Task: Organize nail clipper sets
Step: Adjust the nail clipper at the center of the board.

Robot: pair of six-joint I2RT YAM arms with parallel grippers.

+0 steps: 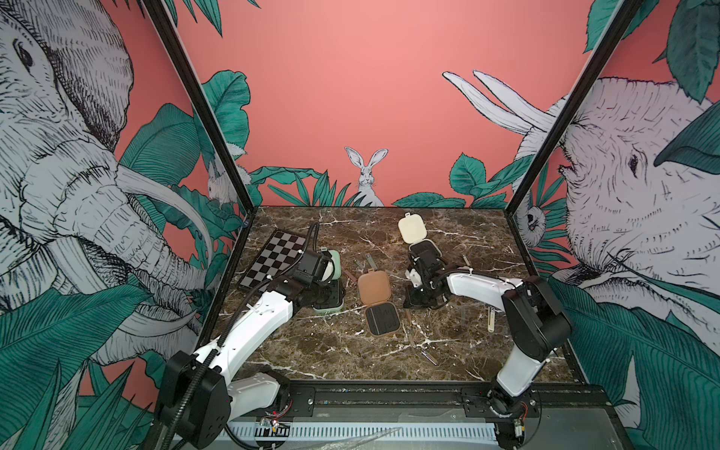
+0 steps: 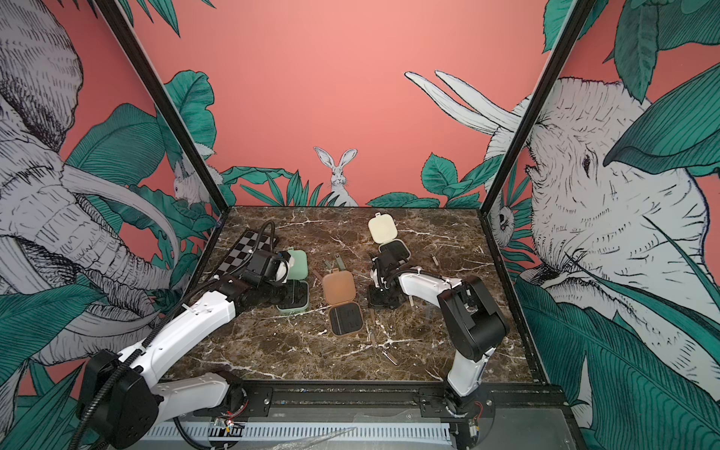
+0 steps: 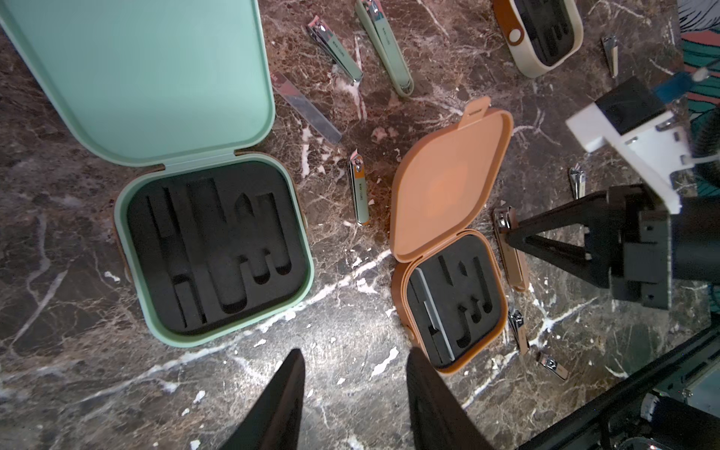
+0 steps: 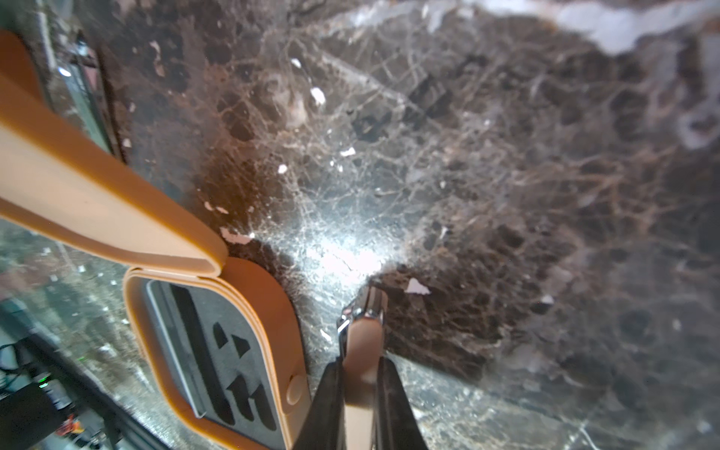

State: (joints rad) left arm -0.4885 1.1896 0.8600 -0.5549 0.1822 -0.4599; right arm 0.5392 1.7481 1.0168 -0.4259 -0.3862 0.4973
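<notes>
- Dark, white-veined marble bench (image 1: 331, 350), carrying three open cases and a scatter of loose tools.
- Black-and-grey checkerboard (image 1: 272, 257), lying flat toward the back left corner.
- Mint green case (image 3: 148, 78), lid thrown back and black insert empty, beside the checkerboard and partly under the left arm in both top views.
- Brown case (image 1: 375, 288), open at mid-bench, with a flat grey tool (image 3: 430, 307) seated along one edge of its insert.
- Cream case (image 1: 412, 229), open toward the back, just beyond the right arm's wrist.
- Left hand (image 3: 355, 350), fingers spread and gripping nothing, hovering over bare marble near the mint green and brown cases.
- Right hand (image 4: 360, 374), pinched on the brown clipper (image 4: 362, 331), just beside the brown case's base.
- Mint-handled tools (image 3: 383, 46), loose on the marble between the two lids.
</notes>
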